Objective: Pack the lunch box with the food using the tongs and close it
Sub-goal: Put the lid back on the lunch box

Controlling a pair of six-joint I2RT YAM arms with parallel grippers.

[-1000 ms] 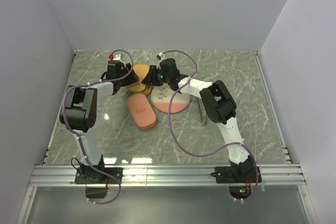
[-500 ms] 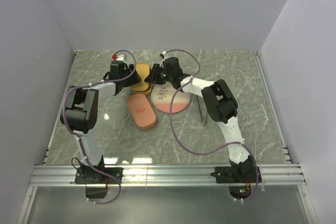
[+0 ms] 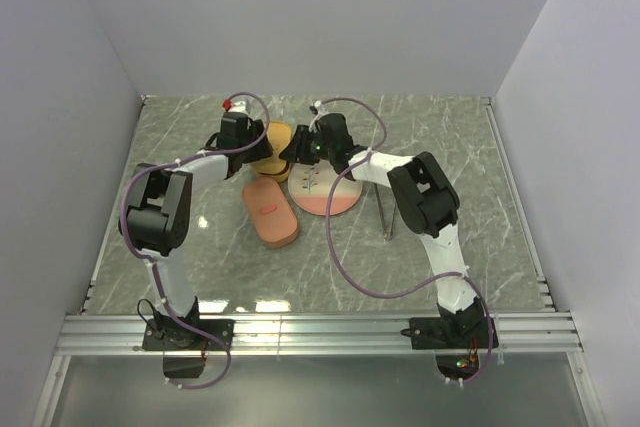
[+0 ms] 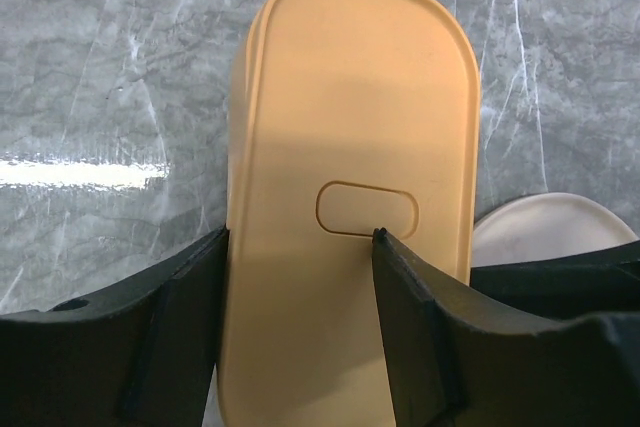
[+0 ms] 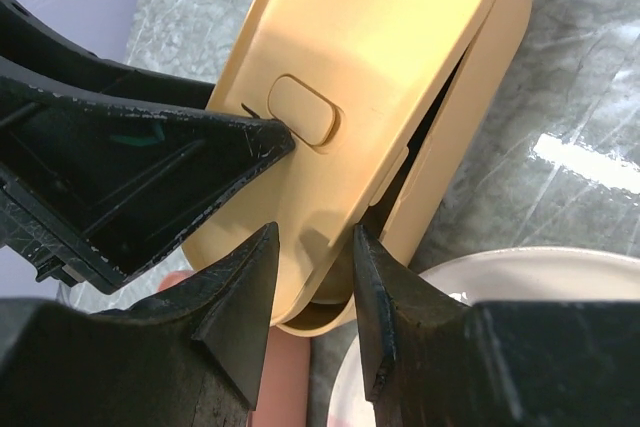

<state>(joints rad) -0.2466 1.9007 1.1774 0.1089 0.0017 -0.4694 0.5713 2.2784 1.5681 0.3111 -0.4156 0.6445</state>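
Observation:
The yellow lunch box stands at the back centre with its lid on, lifted ajar along one side above the base. My left gripper is open over it, one finger beside the box's left wall and the other fingertip resting on the lid by its oval recess. My right gripper is part open around the lid's near end, one finger above it and one at the gap beneath. The tongs lie on the table right of the plate. No food shows.
A round cream-and-pink plate lies just right of the box, close under the right arm. A pink oval piece lies in front of the box. Grey walls close in the marble table on three sides.
Both grippers have shifted slightly right and back over the box. The right jaws have narrowed onto the lid's end. The left jaws keep their width.

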